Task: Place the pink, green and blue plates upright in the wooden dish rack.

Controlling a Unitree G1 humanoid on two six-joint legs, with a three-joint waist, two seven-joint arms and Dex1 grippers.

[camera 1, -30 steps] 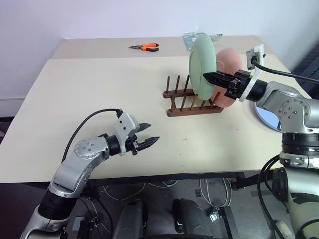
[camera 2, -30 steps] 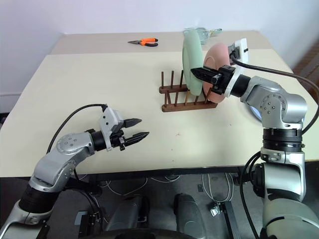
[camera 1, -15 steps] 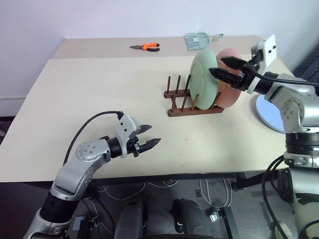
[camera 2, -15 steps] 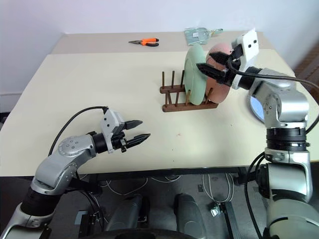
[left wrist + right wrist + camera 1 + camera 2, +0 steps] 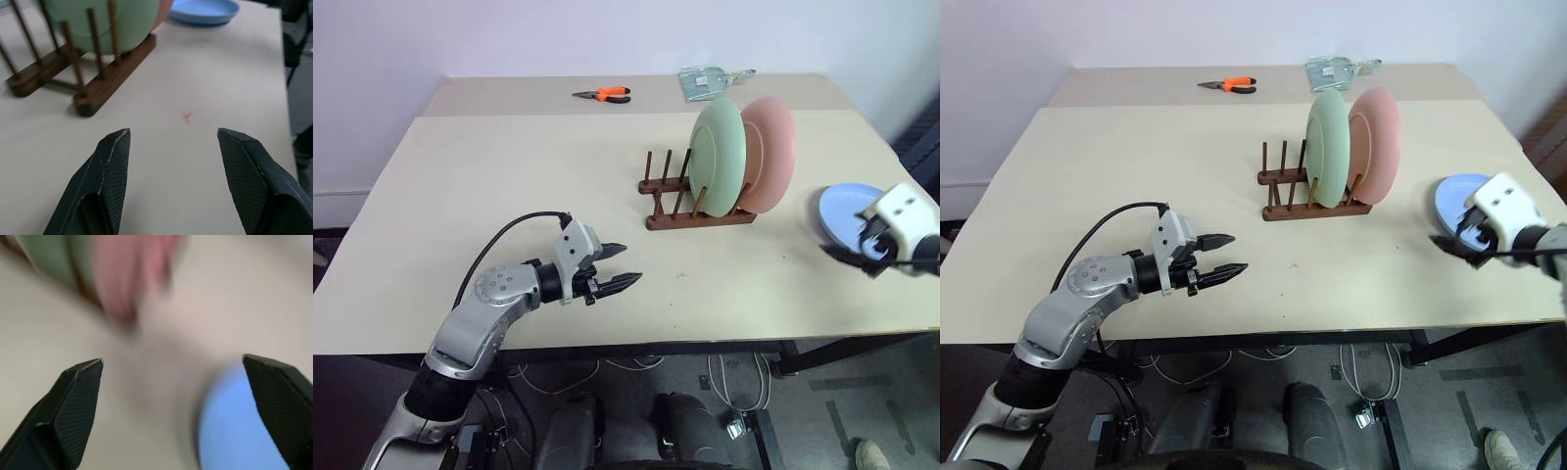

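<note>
Fingers of our left gripper [image 5: 615, 268] stand spread with nothing between them, the arm held low and roughly level over the near part of the pale beige worktop [image 5: 509, 176], pointing toward the rack; we judge it is simply parked out of the way. Farther along, the small dark brown wooden dish rack [image 5: 693, 204] carries the pale mint green round plate [image 5: 718, 157] upright between its pegs, with the salmon pink round plate [image 5: 771, 155] upright just behind it; the pegs are what keep both on edge. To the right, the light blue round plate [image 5: 847, 212] lies flat on the worktop near its edge, not yet racked. Our right gripper [image 5: 860, 257] hangs at that plate's near side, angled downward, its fingers spread wide and empty, which we read as a reach for the blue plate.
</note>
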